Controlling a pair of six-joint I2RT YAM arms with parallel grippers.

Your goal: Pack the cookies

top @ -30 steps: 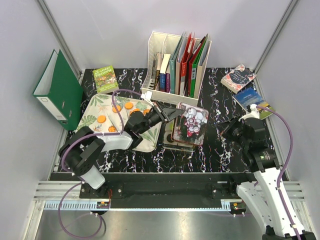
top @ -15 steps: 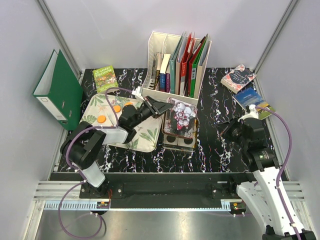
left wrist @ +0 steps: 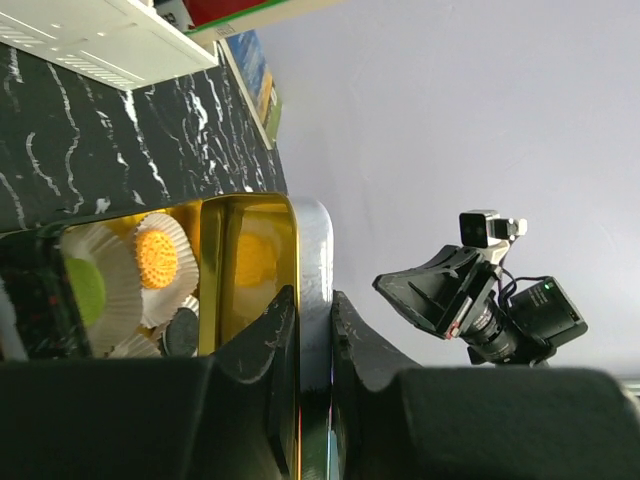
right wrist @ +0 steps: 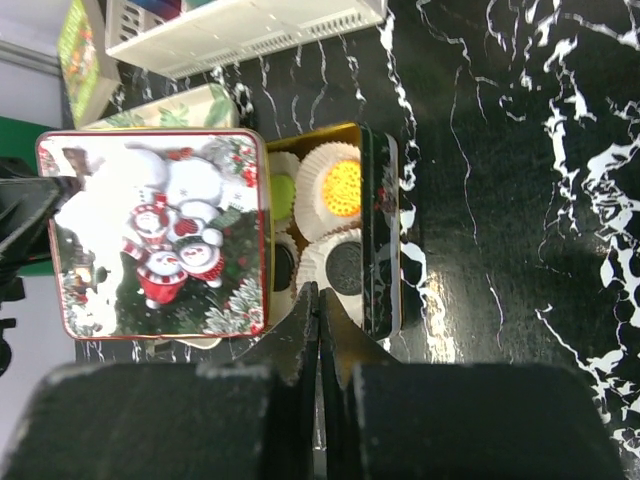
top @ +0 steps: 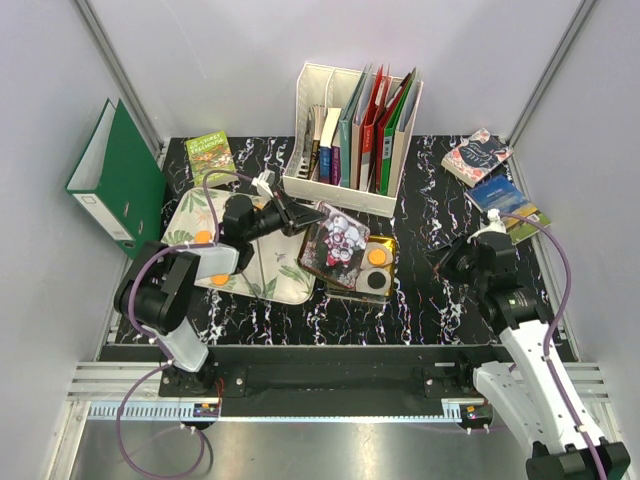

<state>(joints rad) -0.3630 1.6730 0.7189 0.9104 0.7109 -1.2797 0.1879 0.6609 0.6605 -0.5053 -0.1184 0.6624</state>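
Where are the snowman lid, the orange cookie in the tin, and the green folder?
Square snowman-printed tin lid [right wrist: 157, 235]: right wrist view, middle of its picture.
Round orange cookie in white paper cup [right wrist: 343, 188]: right wrist view, its centre.
Green ring binder [top: 125, 183]: top view, front cover.

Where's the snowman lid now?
Top view, middle: the snowman lid is pinched by the left gripper, partly covering the gold tin, right of the leafy tray.

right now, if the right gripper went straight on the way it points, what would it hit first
Most likely the open tin: the right gripper, jaws shut, points at its end by the black cookie. Height is hard to judge, so it might clear the rim.
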